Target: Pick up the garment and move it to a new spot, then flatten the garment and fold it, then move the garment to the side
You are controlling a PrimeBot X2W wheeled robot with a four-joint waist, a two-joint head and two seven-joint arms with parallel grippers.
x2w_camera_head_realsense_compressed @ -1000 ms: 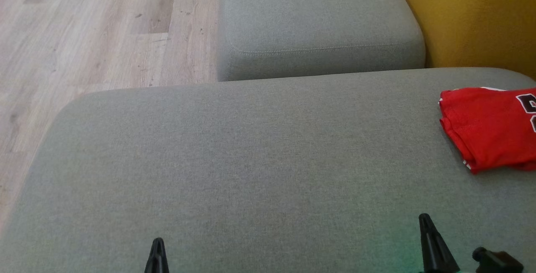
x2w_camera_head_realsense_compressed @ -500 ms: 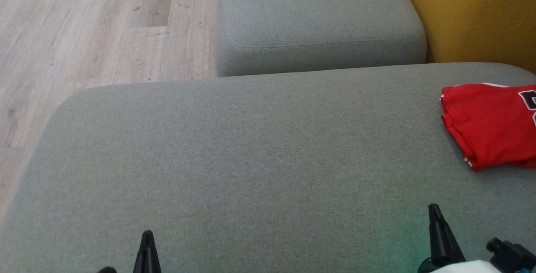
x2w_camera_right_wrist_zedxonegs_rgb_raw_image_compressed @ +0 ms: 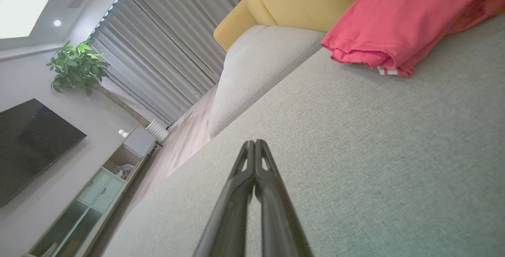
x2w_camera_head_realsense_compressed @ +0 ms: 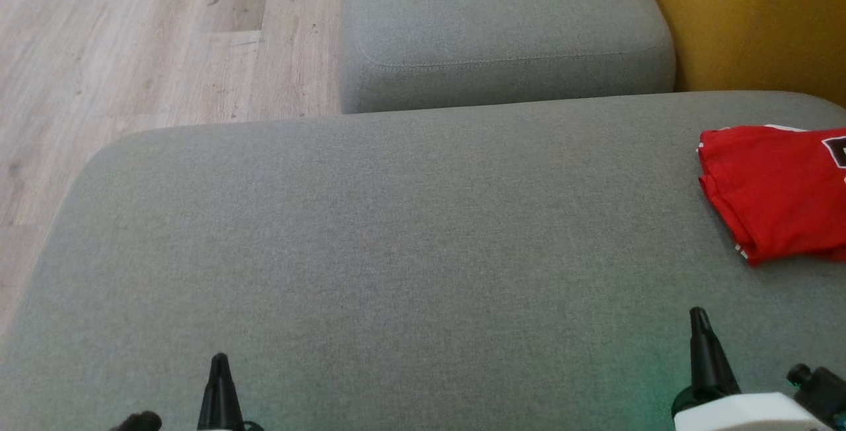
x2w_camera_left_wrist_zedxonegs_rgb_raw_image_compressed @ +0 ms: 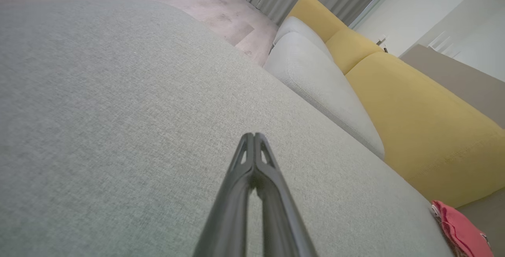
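The garment (x2w_camera_head_realsense_compressed: 776, 190) is a red jersey with white trim and dark lettering, lying folded at the far right of the grey cushion (x2w_camera_head_realsense_compressed: 396, 252); its right part runs past the head view's edge. It also lies at the lower right of the left wrist view as a red garment (x2w_camera_left_wrist_zedxonegs_rgb_raw_image_compressed: 461, 231), and at the top right of the right wrist view as the same garment (x2w_camera_right_wrist_zedxonegs_rgb_raw_image_compressed: 398, 24). My left gripper (x2w_camera_head_realsense_compressed: 219, 361) is shut and empty at the lower left, far from the jersey. My right gripper (x2w_camera_head_realsense_compressed: 698, 317) is shut and empty, just in front of the jersey without touching it.
A second grey cushion (x2w_camera_head_realsense_compressed: 502, 28) sits behind the big one. A yellow backrest (x2w_camera_head_realsense_compressed: 753, 21) rises at the back right. Wood floor (x2w_camera_head_realsense_compressed: 132, 54) lies beyond the cushion's left and far edges. A TV, plant and curtains stand far off in the right wrist view.
The head camera has shifted, so the scene sits slightly higher. Both grippers now reach a bit further up the view, and the right arm's white wrist has come in. The garment lies unmoved.
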